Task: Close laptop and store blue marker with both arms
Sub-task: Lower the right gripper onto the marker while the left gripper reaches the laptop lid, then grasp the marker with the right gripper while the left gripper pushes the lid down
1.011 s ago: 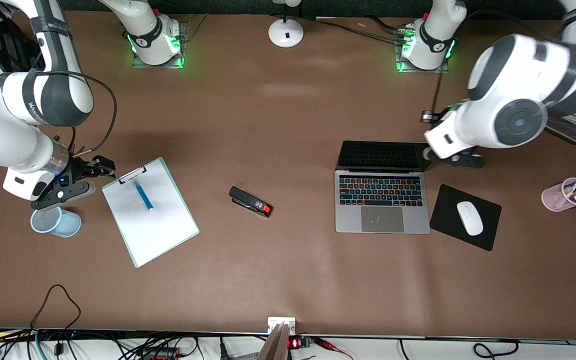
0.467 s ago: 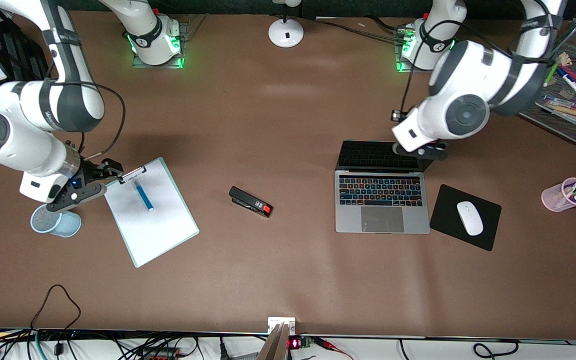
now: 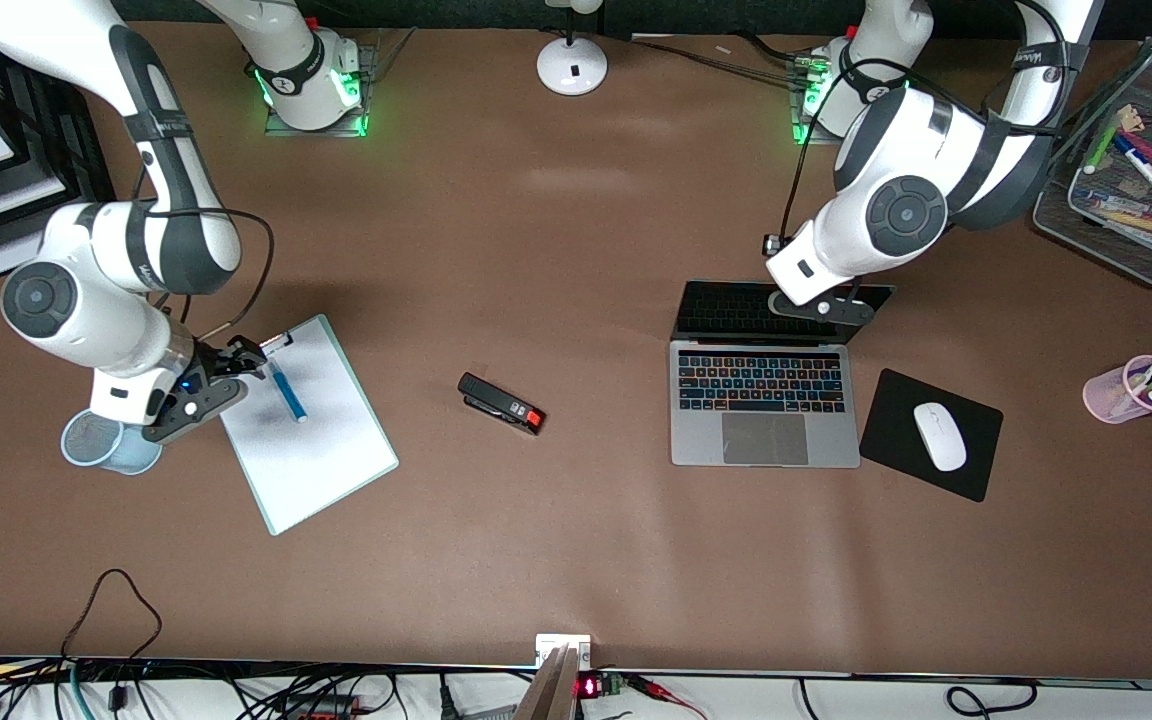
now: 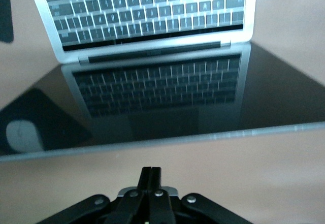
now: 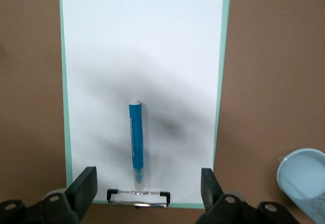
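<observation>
1. The left gripper (image 3: 841, 308) hangs over the top edge of the laptop (image 3: 764, 420) screen, fingers pressed together – I think ready to push it down.
2. The right gripper (image 5: 148, 187), spread wide, is over the clipboard (image 3: 316, 450); the blue marker (image 3: 287, 391) lies there, at 9 o'clock from the stapler (image 3: 502, 403).
3. The brown counter (image 3: 576, 560) carries a blue mesh cup (image 3: 108, 445) – probably the marker's place.

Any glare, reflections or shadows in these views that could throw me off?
Left wrist view: the silver-grey laptop's glossy black screen mirrors its own keys and the white mouse, above the shut left gripper. Right wrist view: a soft shadow crosses the white clipboard sheet around the bright-blue marker. Front view: faint pale sheen on the brown table.
</observation>
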Available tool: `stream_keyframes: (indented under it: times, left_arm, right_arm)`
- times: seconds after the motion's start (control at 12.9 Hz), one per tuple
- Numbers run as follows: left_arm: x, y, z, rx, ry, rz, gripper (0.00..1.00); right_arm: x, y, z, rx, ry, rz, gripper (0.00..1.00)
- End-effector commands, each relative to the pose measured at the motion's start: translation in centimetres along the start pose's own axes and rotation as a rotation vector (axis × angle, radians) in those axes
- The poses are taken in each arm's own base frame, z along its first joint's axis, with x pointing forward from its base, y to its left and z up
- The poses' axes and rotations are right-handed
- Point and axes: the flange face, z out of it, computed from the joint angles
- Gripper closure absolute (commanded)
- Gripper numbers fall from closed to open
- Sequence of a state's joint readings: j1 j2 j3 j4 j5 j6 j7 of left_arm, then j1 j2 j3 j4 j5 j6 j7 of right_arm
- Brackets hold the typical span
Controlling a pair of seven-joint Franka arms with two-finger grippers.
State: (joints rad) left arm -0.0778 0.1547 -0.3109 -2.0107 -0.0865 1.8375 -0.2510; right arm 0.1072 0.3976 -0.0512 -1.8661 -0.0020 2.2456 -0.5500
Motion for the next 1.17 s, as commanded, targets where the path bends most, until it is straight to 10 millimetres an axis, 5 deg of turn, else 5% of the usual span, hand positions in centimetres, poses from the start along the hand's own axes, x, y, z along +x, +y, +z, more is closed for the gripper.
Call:
stream_keyframes:
  times: [0.0,0.23,0.47,0.93,1.09]
  left_arm:
    - [0.2,-0.2,1.4,-0.016,0.056,-0.012,1.0]
    - [1.2,-0.4,0.2,-0.028,0.124,-0.013,1.0]
    - [3.5,-1.2,-0.3,-0.029,0.232,-0.002,1.0]
    - [10.7,-3.6,-2.4,-0.09,0.335,-0.002,1.0]
    - [12.8,-3.7,-1.6,-0.109,0.331,-0.006,1.0]
  right_arm:
    - [1.2,-1.4,2.1,0.005,0.014,-0.065,0.25]
    - [1.6,-1.3,5.1,0.0,0.022,-0.119,0.32]
    - [1.6,-1.4,6.0,0.006,0.017,-0.139,0.37]
    - [2.6,-2.3,9.1,0.008,0.029,-0.158,0.46]
    - [2.4,-2.0,9.8,0.008,0.029,-0.153,0.46]
